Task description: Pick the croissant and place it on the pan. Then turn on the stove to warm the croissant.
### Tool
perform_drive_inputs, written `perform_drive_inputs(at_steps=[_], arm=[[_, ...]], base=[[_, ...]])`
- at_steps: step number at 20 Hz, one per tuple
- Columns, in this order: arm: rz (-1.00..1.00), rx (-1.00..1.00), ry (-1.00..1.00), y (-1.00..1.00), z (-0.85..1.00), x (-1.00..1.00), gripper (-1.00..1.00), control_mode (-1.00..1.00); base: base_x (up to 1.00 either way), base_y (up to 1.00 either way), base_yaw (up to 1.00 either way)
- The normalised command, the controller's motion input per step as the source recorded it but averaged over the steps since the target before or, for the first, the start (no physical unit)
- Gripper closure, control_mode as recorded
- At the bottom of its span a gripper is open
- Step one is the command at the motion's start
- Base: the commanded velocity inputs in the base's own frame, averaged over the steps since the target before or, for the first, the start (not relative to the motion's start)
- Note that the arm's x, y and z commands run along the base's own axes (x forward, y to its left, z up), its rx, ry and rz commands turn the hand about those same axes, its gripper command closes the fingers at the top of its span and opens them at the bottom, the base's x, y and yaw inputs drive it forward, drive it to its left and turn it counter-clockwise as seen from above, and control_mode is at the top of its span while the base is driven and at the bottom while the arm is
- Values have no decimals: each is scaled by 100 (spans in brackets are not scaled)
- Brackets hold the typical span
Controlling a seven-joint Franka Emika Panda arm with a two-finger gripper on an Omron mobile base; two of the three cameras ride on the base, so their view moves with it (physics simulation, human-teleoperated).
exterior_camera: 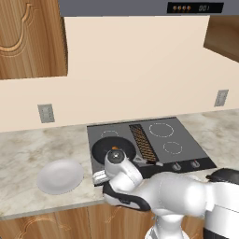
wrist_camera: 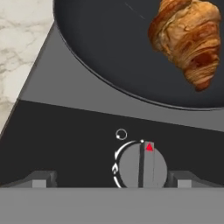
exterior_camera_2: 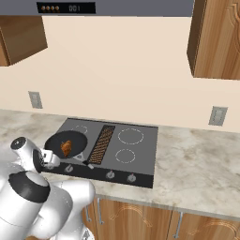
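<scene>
Pincer [wrist_camera: 111,183]: spread wide, flanking round grey knob [wrist_camera: 142,166]. Flaky ridged croissant [wrist_camera: 189,39] in smooth black pan [wrist_camera: 109,48].

You see a lit display on the dark panel of the grey range hood [exterior_camera: 195,7] above the flat dark grey cooktop [exterior_camera: 184,140]; it shows four small orange dots and digits that look like "001". On the cooktop's black front strip, the round grey knob [wrist_camera: 142,166] carries a small red triangle pointing away from you. Around it run a white arc, a small white circle and a tiny flame sign. No brand names can be read.
</scene>
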Motion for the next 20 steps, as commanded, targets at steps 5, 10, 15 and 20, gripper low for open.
perform_drive_inputs(at_steps=[5, 10, 15, 20], arm=[[0, 0, 0, -7, -33, 2, -100, -100], [0, 0, 0, -21, -1, 3, -100, -100], [0, 0, 0, -22, -15, 0, -100, -100], [0, 0, 0, -10, -56, 0, 100, -100]], base=[[0, 0, 0], [0, 0, 0], [0, 0, 0], [0, 0, 0]])
